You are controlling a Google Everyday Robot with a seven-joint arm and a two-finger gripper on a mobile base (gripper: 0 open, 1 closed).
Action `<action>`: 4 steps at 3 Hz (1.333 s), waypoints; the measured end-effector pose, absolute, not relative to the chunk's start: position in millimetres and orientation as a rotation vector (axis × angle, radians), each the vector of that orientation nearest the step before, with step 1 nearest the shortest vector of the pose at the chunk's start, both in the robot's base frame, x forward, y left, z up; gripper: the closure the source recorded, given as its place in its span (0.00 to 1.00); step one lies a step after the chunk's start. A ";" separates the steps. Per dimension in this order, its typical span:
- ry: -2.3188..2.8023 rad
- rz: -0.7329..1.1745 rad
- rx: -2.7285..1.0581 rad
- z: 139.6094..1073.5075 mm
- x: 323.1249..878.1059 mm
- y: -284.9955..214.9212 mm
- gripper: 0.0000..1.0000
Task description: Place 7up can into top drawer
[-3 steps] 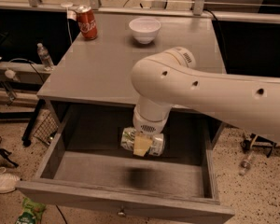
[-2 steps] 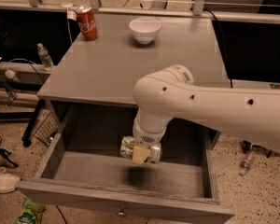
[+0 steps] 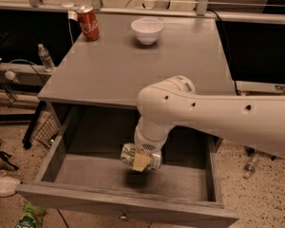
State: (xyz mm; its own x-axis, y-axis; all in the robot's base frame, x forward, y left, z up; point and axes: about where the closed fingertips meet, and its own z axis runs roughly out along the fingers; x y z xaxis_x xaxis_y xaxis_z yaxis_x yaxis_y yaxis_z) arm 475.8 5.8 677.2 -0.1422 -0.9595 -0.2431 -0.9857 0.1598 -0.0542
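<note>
Gripper (image 3: pixel 140 158) is hanging inside the open top drawer (image 3: pixel 85 172), its fingers (image 3: pixel 142 162) clamping the 7up can (image 3: pixel 129 153), which is lying sideways, green-and-white label showing, just above the drawer floor

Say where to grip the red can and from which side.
Grip the red can mid-body, coming from the front: it stands upright near the table's back edge, the bowl well apart. The hand is over the drawer, holding the 7up can.
</note>
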 end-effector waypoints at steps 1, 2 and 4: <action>2.212 0.172 -1.898 677.4 475.3 6.1 0.58; 2.211 0.171 -1.900 677.6 474.8 6.3 0.35; 2.208 0.169 -1.904 677.8 473.8 6.8 0.00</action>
